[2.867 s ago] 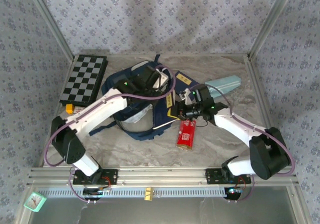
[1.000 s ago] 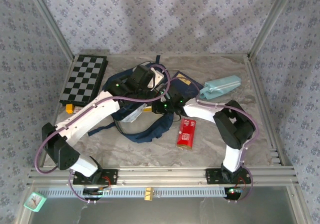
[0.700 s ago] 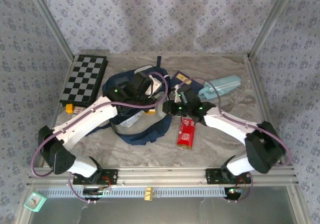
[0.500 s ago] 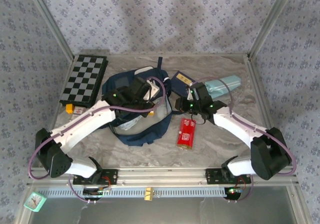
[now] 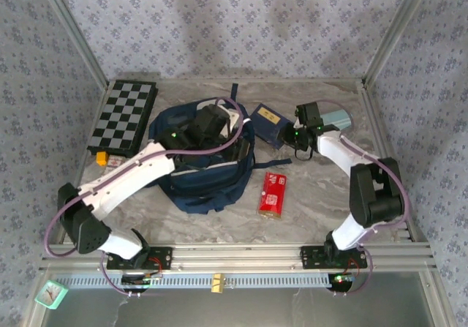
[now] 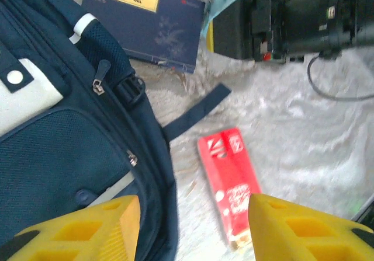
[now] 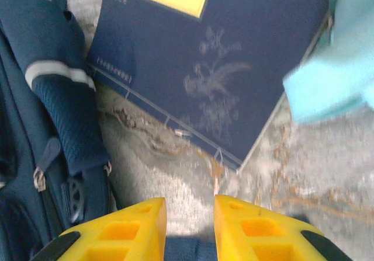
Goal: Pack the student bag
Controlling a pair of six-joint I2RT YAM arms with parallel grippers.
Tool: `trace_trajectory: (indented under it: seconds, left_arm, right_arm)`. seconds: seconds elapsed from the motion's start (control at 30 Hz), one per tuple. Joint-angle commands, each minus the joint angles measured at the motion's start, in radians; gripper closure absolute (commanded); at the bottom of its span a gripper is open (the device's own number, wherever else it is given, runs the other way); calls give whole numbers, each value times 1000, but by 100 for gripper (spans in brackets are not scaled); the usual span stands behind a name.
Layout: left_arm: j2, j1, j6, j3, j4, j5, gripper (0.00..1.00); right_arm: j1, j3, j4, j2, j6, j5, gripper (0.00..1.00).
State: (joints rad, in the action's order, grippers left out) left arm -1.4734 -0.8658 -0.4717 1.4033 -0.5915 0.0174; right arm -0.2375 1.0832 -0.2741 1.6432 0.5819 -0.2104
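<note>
The student bag [image 5: 205, 177], a navy backpack, lies slumped at the table's middle, and its zipped pockets show in the left wrist view [image 6: 52, 156]. My left gripper [image 5: 228, 143] hangs over the bag's right edge, open [image 6: 194, 214], with bare table and a red box [image 6: 229, 182] showing between its fingers. My right gripper [image 5: 296, 143] is near a navy book [image 5: 267, 116], its fingers a narrow gap apart [image 7: 189, 205] over bare table. A strip of blue fabric shows low between those fingers. The book [image 7: 216, 56] fills the area ahead of it.
A light-blue pencil case [image 5: 333, 118] lies right of the book. The red box [image 5: 273, 194] rests right of the bag. A folded chessboard [image 5: 124, 116] sits at the back left, with a small orange block [image 5: 102, 158] by it. A loose bag strap [image 6: 196, 112] trails on the table.
My left gripper has opened and let go of the bag, which has settled flatter. My right arm has drawn back to the right, away from the bag toward the book.
</note>
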Motion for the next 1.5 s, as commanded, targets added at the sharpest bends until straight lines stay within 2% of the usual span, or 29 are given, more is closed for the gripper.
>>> trace_trajectory:
  seconds: [0.0, 0.2, 0.43, 0.63, 0.83, 1.0, 1.27, 1.47]
  left_arm:
    - [-78, 1, -213, 20, 89, -14, 49]
    - [-193, 0, -391, 43, 201, -25, 49]
    - [-292, -2, -459, 99, 232, -63, 49]
    - [-368, -4, -498, 137, 281, -53, 49]
    - [-453, -6, -542, 221, 239, -66, 50]
    - [-519, -11, -578, 274, 247, -73, 51]
    - [-659, -18, -617, 413, 204, -92, 53]
    - [-714, -18, -626, 453, 194, -94, 54]
  right_arm:
    - [21, 82, -28, 75, -57, -31, 71]
    - [38, 238, -68, 236, -103, -53, 70]
    - [56, 306, -99, 319, -119, -16, 70]
    - [91, 233, -109, 263, -112, -10, 70]
    - [125, 146, -149, 146, -117, 55, 69]
    - [122, 216, -182, 147, -165, -9, 67]
    - [141, 388, -212, 308, -205, -67, 57]
    - [141, 523, -286, 425, -259, -14, 47]
